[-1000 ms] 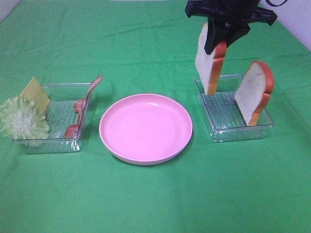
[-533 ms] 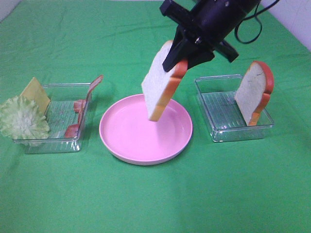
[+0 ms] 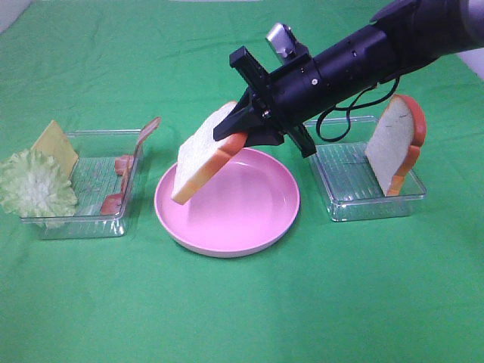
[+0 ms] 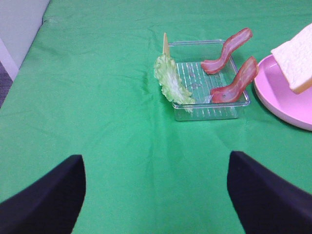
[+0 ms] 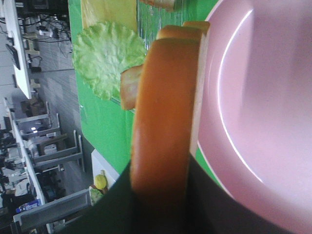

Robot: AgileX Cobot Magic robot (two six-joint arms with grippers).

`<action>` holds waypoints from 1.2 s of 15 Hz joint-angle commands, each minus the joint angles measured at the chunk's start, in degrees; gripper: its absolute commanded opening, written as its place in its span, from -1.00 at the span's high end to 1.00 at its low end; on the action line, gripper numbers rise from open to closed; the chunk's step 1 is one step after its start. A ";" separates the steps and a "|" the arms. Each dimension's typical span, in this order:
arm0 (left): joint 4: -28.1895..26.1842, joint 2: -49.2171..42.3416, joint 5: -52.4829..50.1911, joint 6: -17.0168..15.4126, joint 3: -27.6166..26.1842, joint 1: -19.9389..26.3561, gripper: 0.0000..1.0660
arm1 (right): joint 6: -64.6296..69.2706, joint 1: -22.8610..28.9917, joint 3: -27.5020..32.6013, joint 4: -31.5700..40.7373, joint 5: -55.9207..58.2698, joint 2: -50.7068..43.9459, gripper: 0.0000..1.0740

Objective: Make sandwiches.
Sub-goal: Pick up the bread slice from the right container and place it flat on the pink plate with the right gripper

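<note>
1. The bread slice [image 3: 198,159], white with an orange-brown crust, hangs tilted in the air. Taking the pink plate [image 3: 242,204] as the dial in the high view, the slice is over the rim at about 10 o'clock, with its lower end pointing down toward the plate.
2. The right gripper [image 3: 236,134] is clamped tight on the slice's crust edge. Its black arm reaches in from about 2 o'clock.
3. The other sandwich parts are not yet stacked. A second bread slice [image 3: 395,144] stands on edge in the right tray [image 3: 370,212] at 3 o'clock, leaning on the tray's far-right wall.
4. At 9 o'clock the left tray [image 3: 79,225] holds the fillings. The lettuce [image 3: 34,185] hangs over its outer end, and the cheese square [image 3: 57,145] stands tilted just behind the lettuce. The bacon strips [image 3: 144,138] lean against the wall nearest the plate.
5. The left gripper [image 4: 156,163] has its two dark fingers spread wide with nothing between them. It hangs over bare cloth, well apart from the left tray.
6. A green cloth [image 3: 249,318], lightly creased, covers the whole table. Both trays are clear plastic with ribbed floors.
7. Past the table edge, the right wrist view shows a room [image 5: 34,146] with a grey floor, desks and cluttered shelving.
8. The right arm crosses above the far-left corner of the right tray. The plate's middle is bare.
</note>
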 commanded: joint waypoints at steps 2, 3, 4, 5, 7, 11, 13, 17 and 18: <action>-0.11 -0.17 -0.80 -0.23 0.11 -0.23 -0.43 | -4.01 0.11 0.23 6.25 1.15 5.16 1.00; -0.11 -0.17 -0.80 -0.23 0.11 -0.23 -0.43 | -4.01 0.11 0.23 5.96 1.15 6.30 1.00; -0.11 -0.17 -0.80 -0.23 0.11 -0.23 -0.43 | -4.01 0.11 0.23 5.84 0.74 7.05 1.00; -0.11 -0.17 -0.80 -0.23 0.11 -0.23 -0.43 | -4.01 0.11 0.23 5.73 0.34 7.51 1.00; -0.11 -0.17 -0.80 -0.23 0.11 -0.23 -0.43 | -4.01 0.11 0.17 6.42 0.29 8.19 1.00; -0.11 -0.17 -0.80 -0.23 0.11 -0.23 -0.43 | -3.67 0.11 0.17 4.24 0.34 8.25 0.57; -0.11 -0.17 -0.80 -0.23 0.11 -0.23 -0.43 | -3.72 0.11 -0.17 1.55 1.20 8.08 -0.20; -0.11 -0.17 -0.80 -0.23 0.11 -0.23 -0.43 | -2.98 0.11 -3.38 -7.73 3.44 8.08 -0.26; -0.11 -0.17 -0.80 -0.23 0.11 -0.23 -0.43 | -2.98 0.11 -4.35 -10.26 4.01 8.08 -0.27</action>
